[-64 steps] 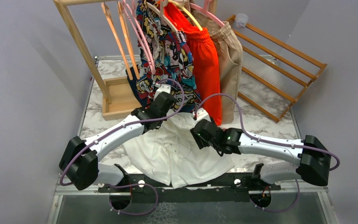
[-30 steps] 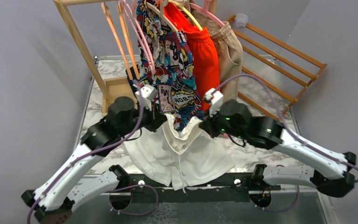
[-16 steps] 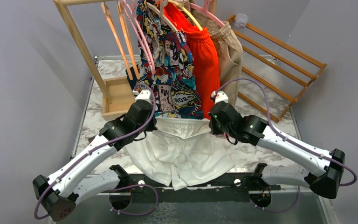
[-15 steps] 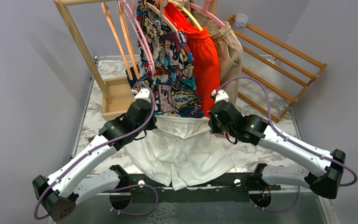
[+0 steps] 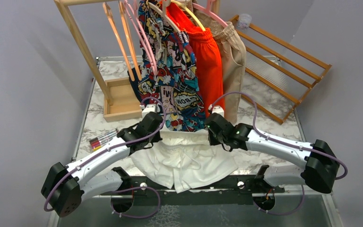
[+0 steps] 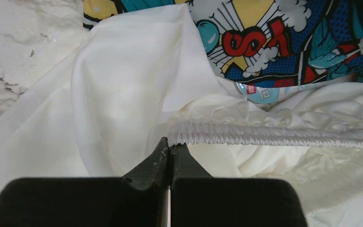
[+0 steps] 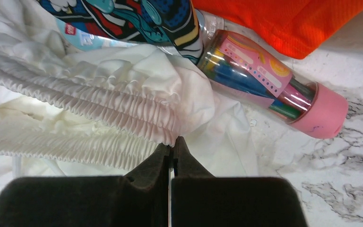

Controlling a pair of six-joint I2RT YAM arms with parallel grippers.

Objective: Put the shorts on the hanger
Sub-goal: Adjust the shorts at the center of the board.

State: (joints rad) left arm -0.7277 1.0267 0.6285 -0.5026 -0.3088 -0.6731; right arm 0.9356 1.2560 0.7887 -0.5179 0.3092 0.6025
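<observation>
The white shorts (image 5: 185,160) lie on the marble table, and both grippers hold their gathered waistband (image 6: 274,135) up. My left gripper (image 5: 159,136) (image 6: 171,144) is shut on the waistband's left end. My right gripper (image 5: 211,137) (image 7: 174,143) is shut on its right end (image 7: 123,111). The band spans the short gap between them, just below the hanging comic-print shorts (image 5: 175,71). The thin pink hanger (image 5: 143,42) hangs bare on the wooden rack, behind and above the left gripper.
Two orange hangers (image 5: 123,40) hang left of the pink one. Orange-red shorts (image 5: 208,61) and beige shorts (image 5: 231,56) hang to the right. A marker tube (image 7: 269,82) lies by the right gripper, loose markers (image 5: 101,140) near the left arm, a wooden slatted rack (image 5: 283,71) at the back right.
Both grippers have come down and nearer to each other while still pinching the waistband. The band is shorter and slacker between them. Loose markers now show beside the left arm.
</observation>
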